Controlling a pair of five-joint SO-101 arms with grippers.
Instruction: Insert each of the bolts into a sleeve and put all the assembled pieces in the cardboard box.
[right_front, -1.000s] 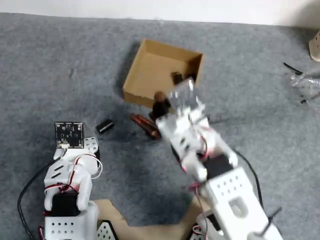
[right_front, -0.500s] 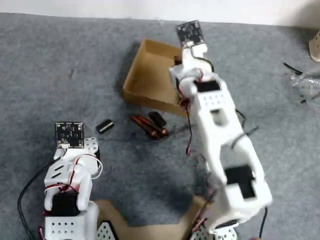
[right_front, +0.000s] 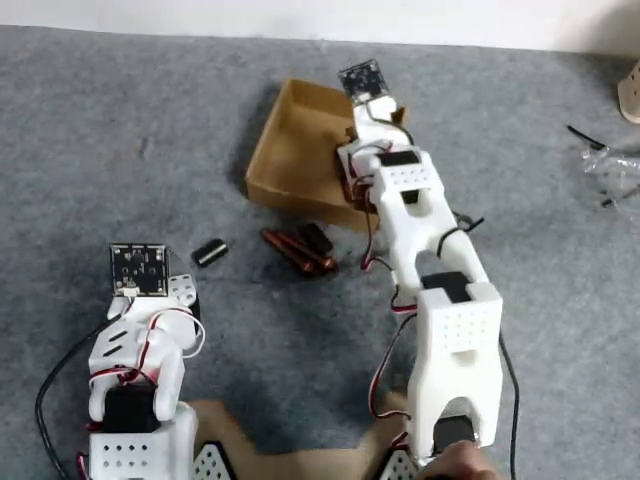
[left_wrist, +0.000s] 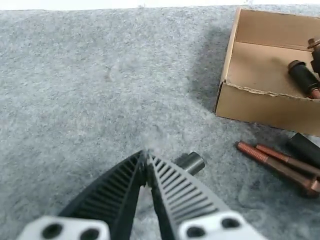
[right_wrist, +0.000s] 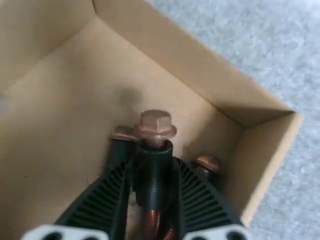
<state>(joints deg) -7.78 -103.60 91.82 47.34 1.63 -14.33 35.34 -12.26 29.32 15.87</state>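
My right gripper (right_wrist: 152, 165) hangs inside the cardboard box (right_wrist: 210, 85), shut on an assembled piece (right_wrist: 154, 142), a black sleeve with a copper bolt head sticking out. Two more assembled pieces (right_wrist: 207, 162) lie on the box floor beside it. In the high view the right arm (right_front: 410, 200) stretches over the box (right_front: 290, 140). Two loose copper bolts (right_front: 298, 250) and a black sleeve (right_front: 318, 238) lie on the carpet just in front of the box. My left gripper (left_wrist: 147, 157) is shut and empty, with another black sleeve (left_wrist: 190, 162) just past its tips.
Grey carpet covers the table. A flat cardboard sheet (right_front: 250, 450) lies at the front edge between the arm bases. A clear bag and small black parts (right_front: 605, 165) sit at the far right. The far left of the carpet is bare.
The right arm has swung from above the loose bolts forward into the box, carrying the assembled piece. The left arm has not moved.
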